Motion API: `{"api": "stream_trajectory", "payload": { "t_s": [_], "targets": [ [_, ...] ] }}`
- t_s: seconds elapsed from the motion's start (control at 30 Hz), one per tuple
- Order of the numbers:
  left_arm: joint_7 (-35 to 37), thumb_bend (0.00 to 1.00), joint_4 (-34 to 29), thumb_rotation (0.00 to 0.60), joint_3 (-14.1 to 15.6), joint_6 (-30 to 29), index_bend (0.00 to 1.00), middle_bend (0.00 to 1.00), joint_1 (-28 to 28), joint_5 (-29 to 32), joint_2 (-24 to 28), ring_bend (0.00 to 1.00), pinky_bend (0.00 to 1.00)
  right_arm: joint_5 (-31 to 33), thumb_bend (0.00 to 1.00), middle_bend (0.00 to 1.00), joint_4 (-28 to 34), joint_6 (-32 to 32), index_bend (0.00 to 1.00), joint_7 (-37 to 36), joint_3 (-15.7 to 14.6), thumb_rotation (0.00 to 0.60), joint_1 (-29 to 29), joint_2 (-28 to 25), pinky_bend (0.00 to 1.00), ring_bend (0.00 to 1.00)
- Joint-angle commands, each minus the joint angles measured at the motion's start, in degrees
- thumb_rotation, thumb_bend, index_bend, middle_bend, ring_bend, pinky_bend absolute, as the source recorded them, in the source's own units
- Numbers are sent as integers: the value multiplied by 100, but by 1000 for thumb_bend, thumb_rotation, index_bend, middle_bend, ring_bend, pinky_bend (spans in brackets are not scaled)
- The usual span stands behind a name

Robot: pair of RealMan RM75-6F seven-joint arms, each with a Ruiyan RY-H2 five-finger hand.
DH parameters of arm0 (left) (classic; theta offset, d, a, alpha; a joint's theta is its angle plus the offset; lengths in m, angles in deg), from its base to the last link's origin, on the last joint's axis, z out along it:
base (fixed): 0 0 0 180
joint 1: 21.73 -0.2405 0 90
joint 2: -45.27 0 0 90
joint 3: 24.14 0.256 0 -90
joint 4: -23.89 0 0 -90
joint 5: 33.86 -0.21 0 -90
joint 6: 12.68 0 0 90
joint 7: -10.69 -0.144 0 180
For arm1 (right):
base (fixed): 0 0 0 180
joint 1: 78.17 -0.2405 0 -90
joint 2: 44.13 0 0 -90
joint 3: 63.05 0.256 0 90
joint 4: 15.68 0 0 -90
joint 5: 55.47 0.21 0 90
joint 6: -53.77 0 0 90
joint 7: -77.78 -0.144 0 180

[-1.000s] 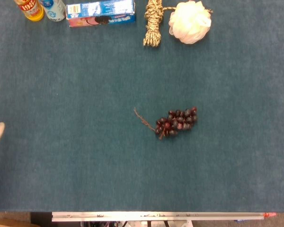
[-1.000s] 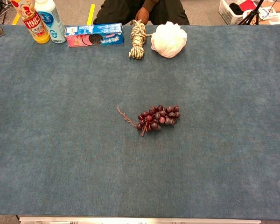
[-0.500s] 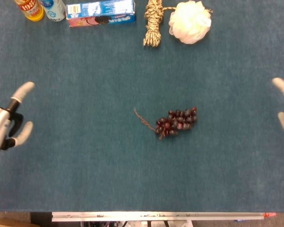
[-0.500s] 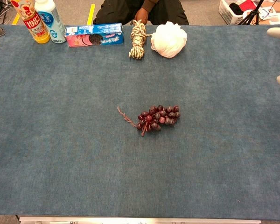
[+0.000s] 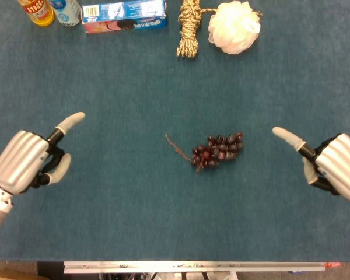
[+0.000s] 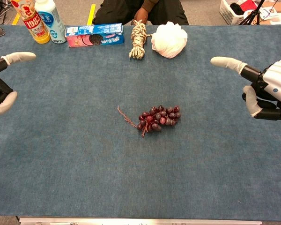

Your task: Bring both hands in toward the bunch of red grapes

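A bunch of dark red grapes [image 5: 217,150] [image 6: 158,117] lies near the middle of the blue table, its thin stem pointing up and left. My left hand [image 5: 32,159] [image 6: 2,82] hovers well to the left of the bunch, fingers apart and holding nothing. Off to the right, my right hand [image 5: 326,164] [image 6: 264,89] sits about level with the grapes, one finger stretched toward them, also holding nothing. Neither hand touches the bunch; bare cloth lies between each hand and it.
Along the far edge stand a yellow bottle [image 6: 33,19], a white bottle [image 6: 51,18], a cookie box [image 6: 94,34], a coil of rope [image 6: 138,39] and a white bath pouf [image 6: 168,39]. A person [image 6: 140,9] sits behind the table.
Both hands have come in from the table's side edges toward the grapes: the left moved right, the right moved left. The bunch has not moved.
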Motion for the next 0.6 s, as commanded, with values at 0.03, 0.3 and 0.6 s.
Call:
{"api": "stream_trajectory", "payload": {
  "t_s": [0.03, 0.3, 0.6],
  "targets": [
    [-30, 570, -68, 600, 6, 17, 0, 946, 53, -28, -61, 1000, 968, -16, 864, 1000, 12, 38, 0, 19, -39, 600, -42, 63, 1000, 1000],
    [-115, 569, -303, 600, 81, -87, 0, 946, 130, -223, -154, 1000, 968, -173, 864, 1000, 15, -127, 0, 111, -132, 600, -70, 151, 1000, 1000],
    [-161, 570, -382, 600, 148, -509, 0, 944, 58, -498, -315, 1000, 968, -485, 864, 1000, -138, -621, 0, 174, -190, 600, 1, 287, 1000, 1000]
  ]
}}
